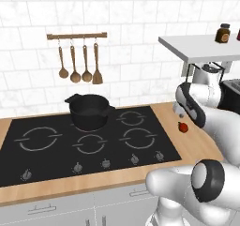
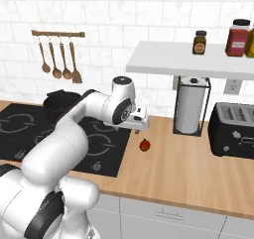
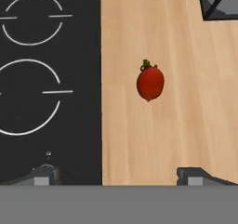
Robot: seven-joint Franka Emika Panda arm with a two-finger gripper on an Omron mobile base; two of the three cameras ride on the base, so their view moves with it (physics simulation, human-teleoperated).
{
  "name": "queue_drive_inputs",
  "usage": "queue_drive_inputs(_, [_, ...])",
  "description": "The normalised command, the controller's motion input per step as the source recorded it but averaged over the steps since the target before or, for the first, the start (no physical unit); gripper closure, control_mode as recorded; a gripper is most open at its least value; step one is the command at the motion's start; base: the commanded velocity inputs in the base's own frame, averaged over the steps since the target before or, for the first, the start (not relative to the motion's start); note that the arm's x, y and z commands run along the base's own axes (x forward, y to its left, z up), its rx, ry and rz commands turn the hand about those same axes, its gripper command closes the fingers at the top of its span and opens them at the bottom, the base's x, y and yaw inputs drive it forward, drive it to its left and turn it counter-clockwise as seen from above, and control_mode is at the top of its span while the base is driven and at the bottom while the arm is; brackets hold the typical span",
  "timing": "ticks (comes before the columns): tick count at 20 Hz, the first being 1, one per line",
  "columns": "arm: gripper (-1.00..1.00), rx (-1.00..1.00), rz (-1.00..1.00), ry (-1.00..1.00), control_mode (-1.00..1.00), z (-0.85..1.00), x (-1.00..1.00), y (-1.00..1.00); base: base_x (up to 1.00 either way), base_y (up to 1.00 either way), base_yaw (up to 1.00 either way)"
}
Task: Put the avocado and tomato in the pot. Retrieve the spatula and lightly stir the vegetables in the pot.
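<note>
Tomato [image 3: 150,82] first, since that's the piece under the hand right now. Sitting alone on the wooden counter [image 3: 186,125], just right of the black cooktop [image 3: 46,102] edge, stem nub pointing toward the top of the hand view. Probably light, smooth and a bit slick, soft enough to bruise, and round enough to roll if nudged off-centre. Best bet: straddle the widest part of the belly, squeeze gently, stay off the stem end.

Going left to right in the left base view: rail of wooden utensils [image 1: 77,61] on the tile wall, then the pot [image 1: 89,111] sitting at the back of the cooktop, well apart from the tomato over on the counter at right. Can't see into the pot from that angle, so no telling what's inside. No sign of the avocado so far.

Gripper [image 3: 118,175] wide open, nothing between the fingers, hanging above the counter with the tomato ahead of the tips and slightly toward the right one. Not touching yet.

View differences: hand view gives the clean top-down line-up of fingers versus fruit, which the base cameras don't. Right base view adds the paper towel holder [image 2: 191,106], toaster [image 2: 233,130] and shelf with jars [image 2: 238,37], and shows the hand sitting just above and left of the tomato. Left base view has the arm covering most of the hand, but gives the clearest look at the pot.
</note>
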Motion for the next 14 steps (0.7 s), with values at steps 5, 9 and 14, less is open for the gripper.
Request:
queue_drive_inputs(5, [-1.0, 0.0, -0.09, 0.05, -1.0, -0.53, 0.62, -0.36, 0.0, 0.0, 0.0])
queue_drive_inputs(9, [-1.0, 0.0, -0.08, 0.12, -1.0, -0.5, 0.68, -0.3, 0.0, 0.0, 0.0])
queue_drive_inputs(14, [-1.0, 0.0, -0.05, 0.1, -1.0, -0.4, 0.5, -0.28, 0.0, 0.0, 0.0])
